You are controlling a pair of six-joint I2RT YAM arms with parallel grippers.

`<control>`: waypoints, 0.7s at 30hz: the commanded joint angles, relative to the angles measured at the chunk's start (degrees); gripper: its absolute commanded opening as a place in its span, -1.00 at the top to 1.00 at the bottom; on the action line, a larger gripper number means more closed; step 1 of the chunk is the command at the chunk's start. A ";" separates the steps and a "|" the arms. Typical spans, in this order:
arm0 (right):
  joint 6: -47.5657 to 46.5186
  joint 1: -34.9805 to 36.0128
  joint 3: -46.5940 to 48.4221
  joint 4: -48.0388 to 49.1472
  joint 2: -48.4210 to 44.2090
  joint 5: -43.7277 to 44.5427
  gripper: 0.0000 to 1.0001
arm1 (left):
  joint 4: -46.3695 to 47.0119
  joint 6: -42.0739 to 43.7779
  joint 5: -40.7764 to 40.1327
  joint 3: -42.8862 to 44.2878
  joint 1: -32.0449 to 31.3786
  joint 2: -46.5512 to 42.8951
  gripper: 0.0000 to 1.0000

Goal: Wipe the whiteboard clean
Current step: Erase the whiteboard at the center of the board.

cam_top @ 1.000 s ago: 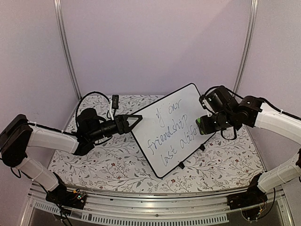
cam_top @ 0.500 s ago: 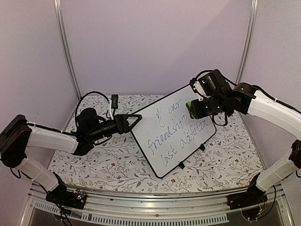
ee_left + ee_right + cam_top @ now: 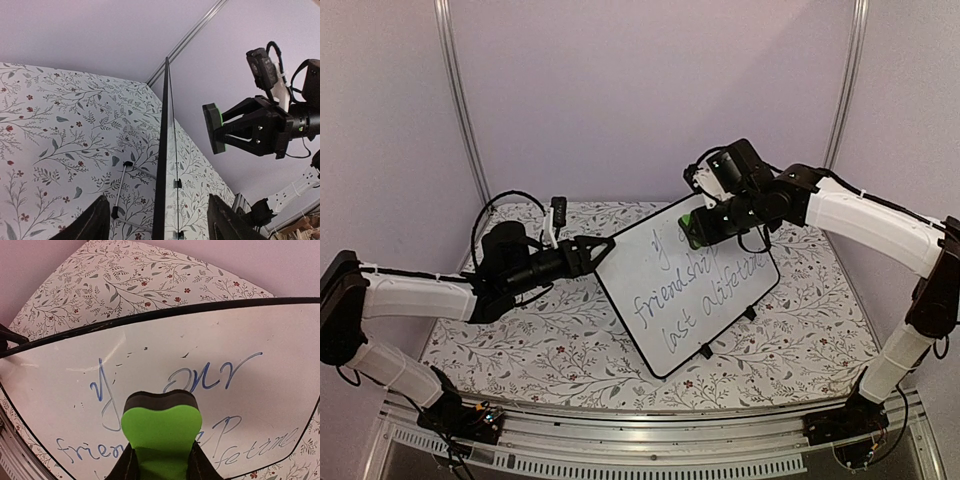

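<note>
Floral surface (image 3: 540, 350): whiteboard (image 3: 660, 300), unclamped between jaws of the open left tool (image 3: 604, 250), could be toppled by the eraser (image 3: 161, 435) gripped in the right tool (image 3: 702, 226).

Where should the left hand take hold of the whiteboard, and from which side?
The whiteboard stands propped up, edge-on to the left hand. Grip its thin left rim from the left, one finger on each face; the open fingers straddle that rim now, not touching it.
</note>
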 commanded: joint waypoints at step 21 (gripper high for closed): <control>-2.06 5.05 13.91 -6.42 10.97 -1.05 0.90 | 2.39 0.30 1.99 -0.15 0.55 0.32 0.94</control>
